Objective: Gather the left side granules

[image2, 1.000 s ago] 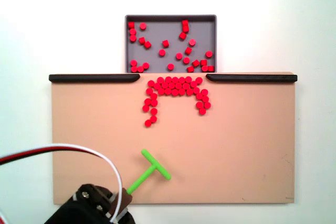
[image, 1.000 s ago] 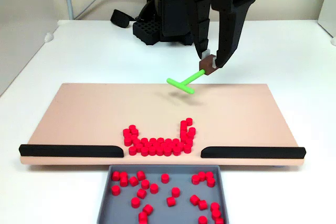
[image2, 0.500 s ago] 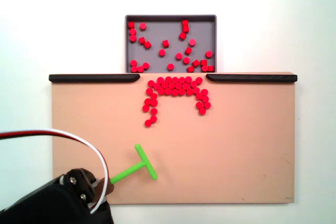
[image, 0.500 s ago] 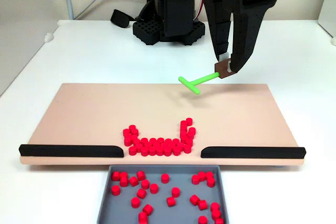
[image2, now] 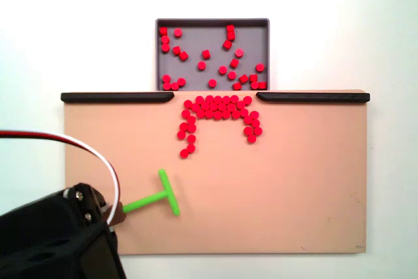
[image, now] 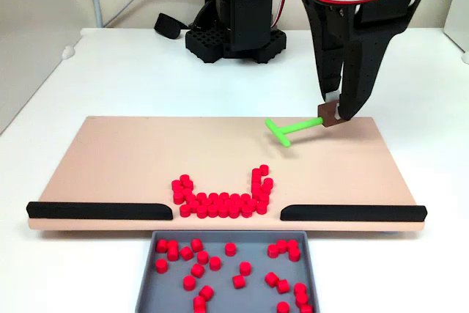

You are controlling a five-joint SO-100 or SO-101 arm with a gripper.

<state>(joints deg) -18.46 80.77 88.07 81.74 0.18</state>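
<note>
Gripper pinching the green pusher over the board's far end

Jaws of the gripper (image: 332,113) are pinched on the brown block at the stem end of the green T-shaped pusher (image: 289,130), seen from above at (image2: 155,196). The pusher's crossbar points toward the middle of the tan board (image: 132,159) and lies well apart from the granules (image: 220,197). Those red granules sit in a U-shaped cluster against the board's near edge, in the gap between the two black strips (image: 99,210), the left arm of the U shorter in the front fixed view. Just beyond that gap, a grey tray (image2: 212,24) holds more scattered red granules.
</note>
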